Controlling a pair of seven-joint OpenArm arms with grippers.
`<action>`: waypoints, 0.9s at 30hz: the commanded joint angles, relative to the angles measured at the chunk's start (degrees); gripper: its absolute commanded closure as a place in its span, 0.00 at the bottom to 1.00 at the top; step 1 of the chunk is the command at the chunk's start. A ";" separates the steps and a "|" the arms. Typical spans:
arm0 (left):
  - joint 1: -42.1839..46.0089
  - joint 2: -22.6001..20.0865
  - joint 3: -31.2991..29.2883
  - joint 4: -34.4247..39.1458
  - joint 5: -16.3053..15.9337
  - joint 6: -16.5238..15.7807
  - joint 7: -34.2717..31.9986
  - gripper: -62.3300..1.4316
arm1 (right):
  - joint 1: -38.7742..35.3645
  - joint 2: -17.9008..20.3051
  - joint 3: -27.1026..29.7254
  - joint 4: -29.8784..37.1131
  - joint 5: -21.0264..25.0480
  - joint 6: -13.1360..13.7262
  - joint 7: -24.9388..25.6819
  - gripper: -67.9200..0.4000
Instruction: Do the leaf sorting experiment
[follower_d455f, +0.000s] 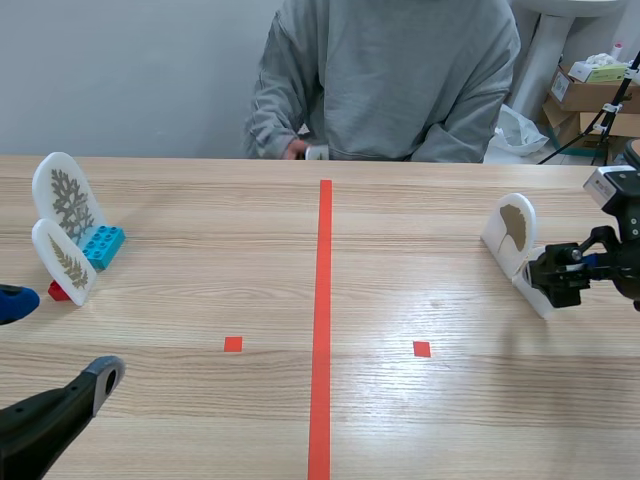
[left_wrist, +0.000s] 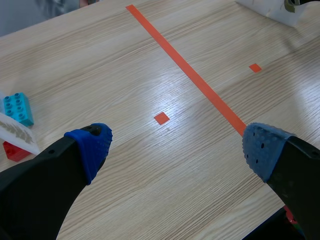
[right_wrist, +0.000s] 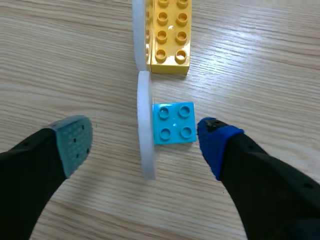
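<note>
Smooth, pale wood grain on the table (left_wrist: 125, 65), catching a soft sheen. The plaque (right_wrist: 145, 130) is white plastic, matt. Blue brick (right_wrist: 174, 123) and yellow brick (right_wrist: 170, 35): glossy, studded plastic. The finger pads (left_wrist: 92, 145) look dotted, rubbery, matt. Across the table, a sweatshirt (follower_d455f: 390, 70) in soft grey cloth, and boxes (follower_d455f: 585, 95) of plain cardboard.

white plaque (right_wrist: 145, 135), blue brick (right_wrist: 173, 123), yellow brick (right_wrist: 169, 35), red brick (left_wrist: 15, 151)
</note>
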 joint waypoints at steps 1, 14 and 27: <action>-0.17 0.28 0.07 0.20 -0.63 -0.04 -0.79 0.10 | 0.70 0.76 0.79 1.53 0.81 0.15 0.17 0.21; -0.17 0.28 0.07 0.20 -0.59 -0.04 -0.76 0.10 | -12.22 1.09 6.29 14.14 5.99 8.61 -2.19 0.10; -0.22 0.26 0.07 0.20 -0.37 -0.02 -0.81 0.10 | -36.72 0.96 10.08 50.16 6.12 11.10 2.60 0.10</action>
